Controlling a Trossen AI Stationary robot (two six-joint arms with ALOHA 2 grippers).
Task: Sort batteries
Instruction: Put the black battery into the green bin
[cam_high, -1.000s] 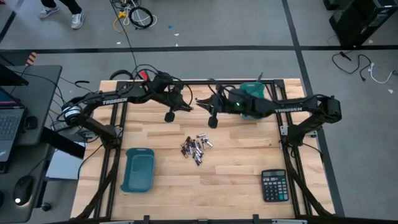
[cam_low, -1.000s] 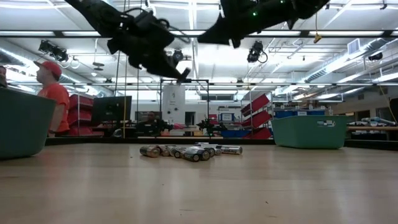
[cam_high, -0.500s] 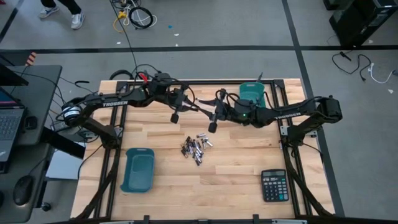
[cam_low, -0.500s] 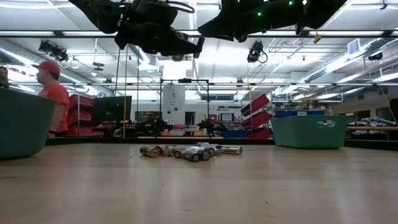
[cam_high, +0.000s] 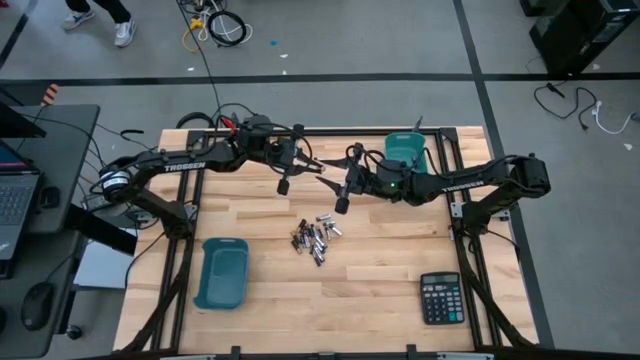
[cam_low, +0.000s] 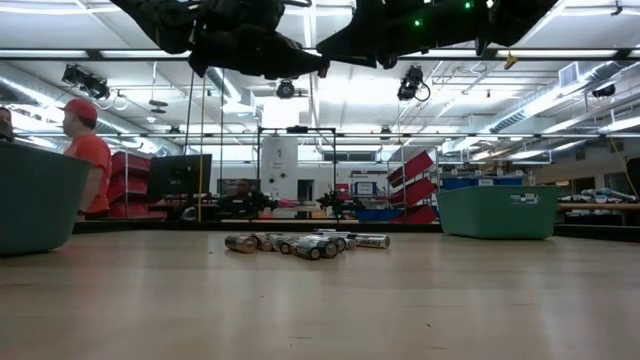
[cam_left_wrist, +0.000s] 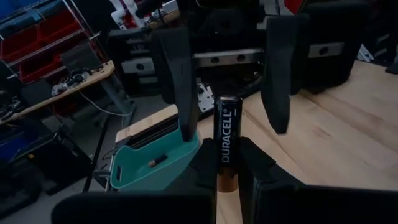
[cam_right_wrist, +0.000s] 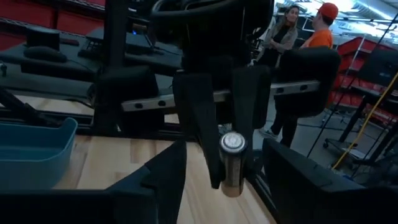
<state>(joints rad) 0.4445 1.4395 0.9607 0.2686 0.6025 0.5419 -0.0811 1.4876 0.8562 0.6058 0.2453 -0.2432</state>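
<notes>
My left gripper (cam_high: 312, 171) hangs high over the table's far middle, shut on a black-and-copper Duracell battery (cam_left_wrist: 227, 134). My right gripper (cam_high: 334, 179) faces it from the right. It is open, its fingers (cam_left_wrist: 177, 81) standing apart on either side of the battery's free end. In the right wrist view that silver end (cam_right_wrist: 232, 143) points at the camera. The other batteries (cam_high: 316, 238) lie in a loose pile on the wood at mid-table, also seen as the pile (cam_low: 305, 243) in the low view. My left gripper pinches the battery's copper end (cam_left_wrist: 226, 173) between its two fingers (cam_left_wrist: 256, 167). The fingers reach level from the table's left and lie along the battery. Its black part sticks out past the fingertips toward my right gripper. It is lifted clear, high above the table.
A teal bin (cam_high: 222, 272) sits near left. Another teal bin (cam_high: 405, 150) at the far right holds one small battery (cam_left_wrist: 155, 162). A black calculator (cam_high: 440, 297) lies near right. People (cam_right_wrist: 311, 37) stand beyond the table.
My left gripper has risen, tipped from slanting down to level, and gone toward the table's right. My right gripper has stayed nearly in place, meeting the left gripper. The pile has stayed put.
</notes>
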